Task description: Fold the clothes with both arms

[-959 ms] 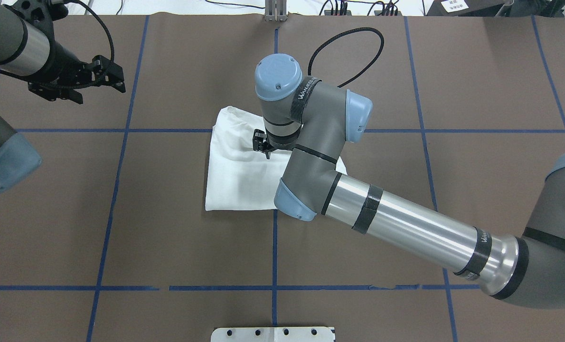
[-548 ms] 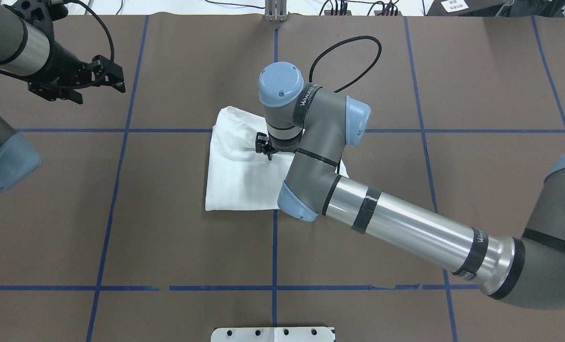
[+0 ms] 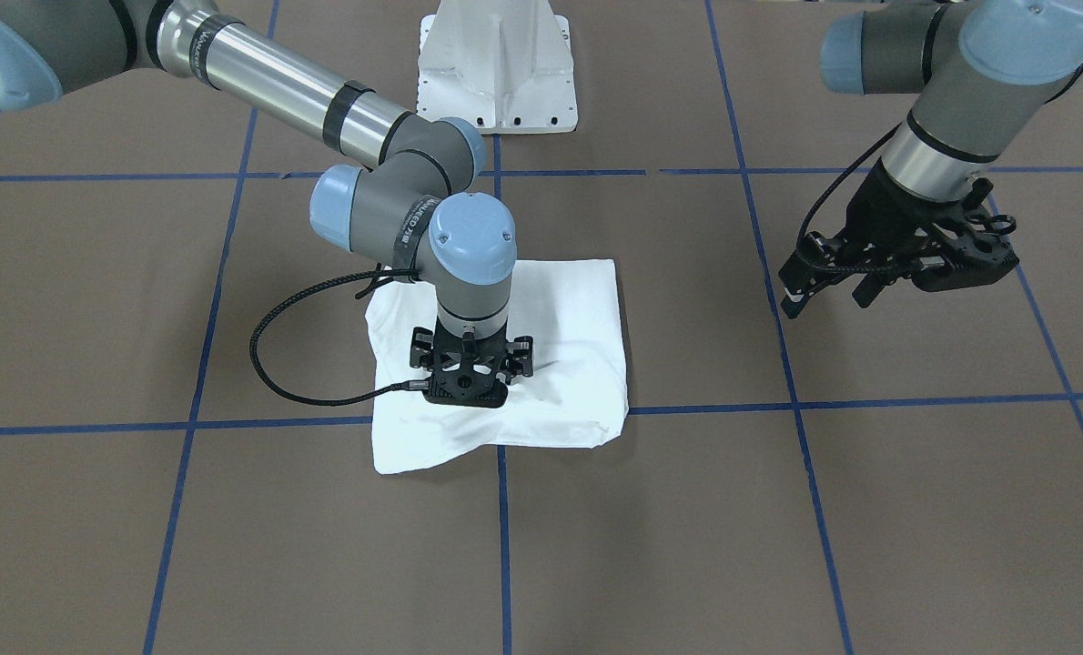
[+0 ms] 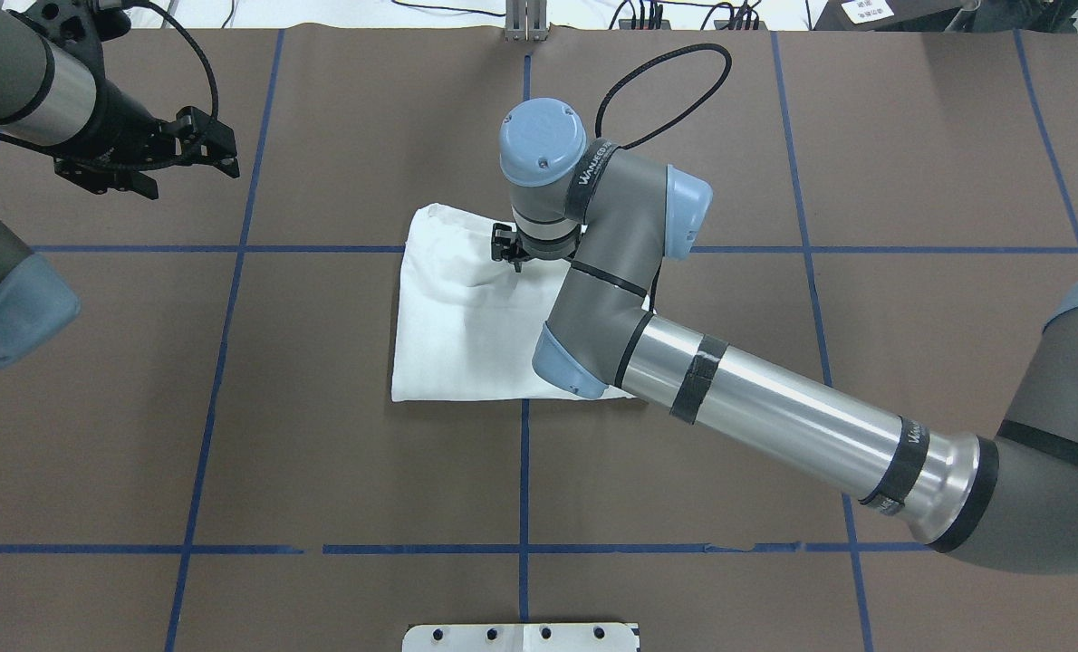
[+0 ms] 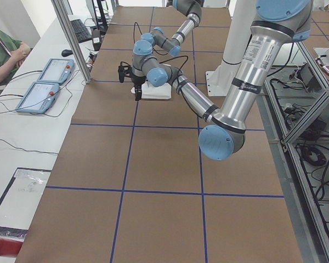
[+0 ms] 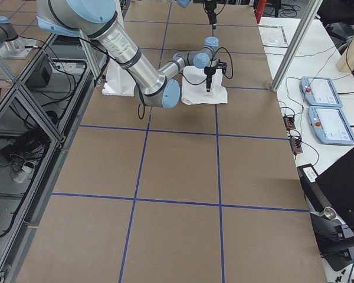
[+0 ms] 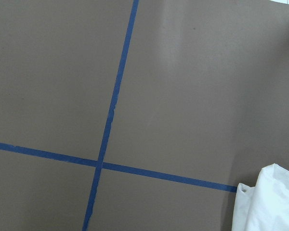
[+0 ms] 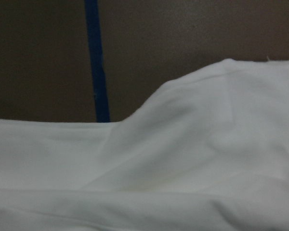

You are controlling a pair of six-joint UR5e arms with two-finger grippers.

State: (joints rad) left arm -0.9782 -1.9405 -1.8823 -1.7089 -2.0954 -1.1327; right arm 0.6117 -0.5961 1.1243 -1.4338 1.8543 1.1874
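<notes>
The white shirt point(image 4: 453, 335) lies folded into a rectangle at the table's middle; it also shows in the front view point(image 3: 569, 309). Its print and label are hidden. My right gripper point(image 4: 509, 261) points straight down onto the shirt near its far edge. Its fingertips are hidden under the wrist in the front view point(image 3: 465, 400). In both side views they look like one narrow stem, but they are open. The right wrist view shows rumpled white cloth point(image 8: 183, 168), with brown table and blue tape above it. My left gripper point(image 4: 226, 152) hovers open and empty far to the left of the shirt, and also shows in the front view point(image 3: 822, 300).
The white pedestal base point(image 3: 496, 73) stands at the robot's edge of the table. Blue tape lines point(image 4: 524, 471) cross the brown table cover. The right arm's black cable point(image 3: 268, 364) loops low beside the shirt. Operator pendants point(image 5: 46, 82) lie on the side bench.
My right gripper has slid across the shirt toward its far edge. The wrinkles near the shirt's far left corner are flatter. The left arm has not moved.
</notes>
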